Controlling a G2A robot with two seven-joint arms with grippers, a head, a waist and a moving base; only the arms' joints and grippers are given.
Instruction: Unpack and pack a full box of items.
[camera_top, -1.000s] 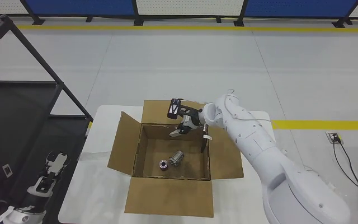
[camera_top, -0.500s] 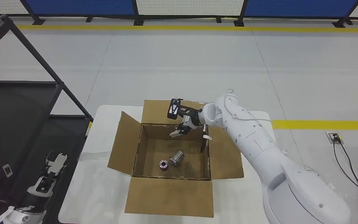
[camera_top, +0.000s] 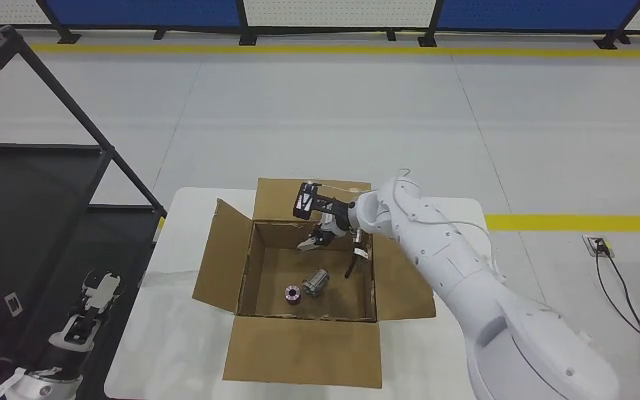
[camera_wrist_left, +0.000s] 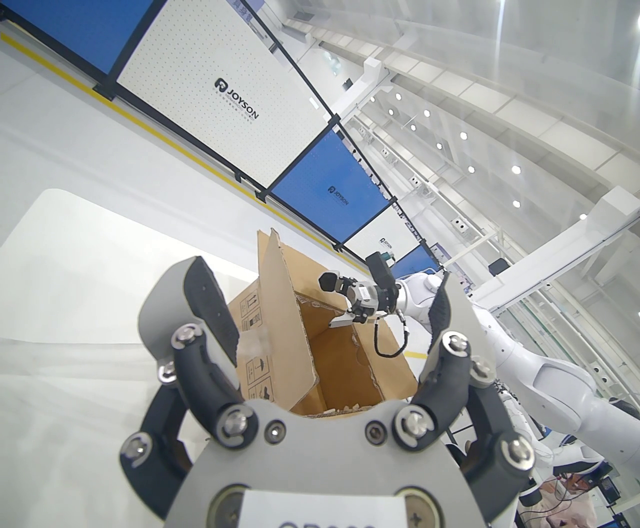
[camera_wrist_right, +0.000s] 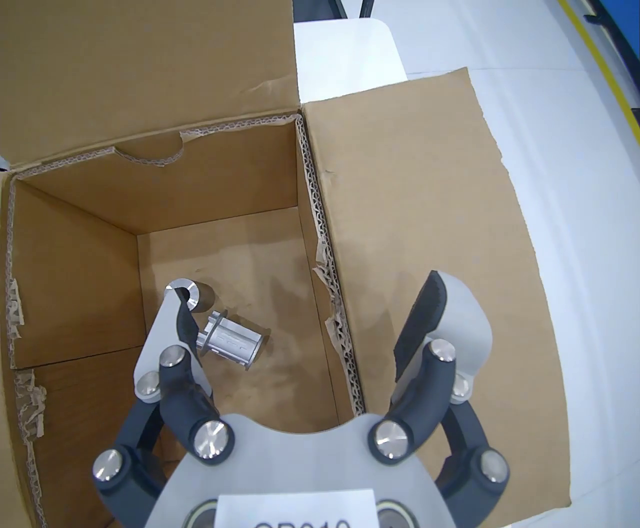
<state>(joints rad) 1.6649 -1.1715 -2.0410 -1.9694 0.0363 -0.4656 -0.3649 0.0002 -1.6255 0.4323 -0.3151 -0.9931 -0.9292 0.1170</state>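
A: Where is the part?
B: In the top view, a metal sleeve (camera_top: 316, 282) lies on its side on the box (camera_top: 300, 345) floor at mid-frame. Its long axis runs lower left to upper right.
A: And the grippers?
B: The right gripper (camera_top: 322, 238) hangs spread and empty just above the sleeve in frame, so it is the nearer one. The left gripper (camera_top: 97, 290), also spread, sits far lower left.

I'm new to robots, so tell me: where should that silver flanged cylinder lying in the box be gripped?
Probably across the plain barrel of the flanged cylinder, jaws coming from straight above: it lies on its side, and the box walls block a sideways approach.
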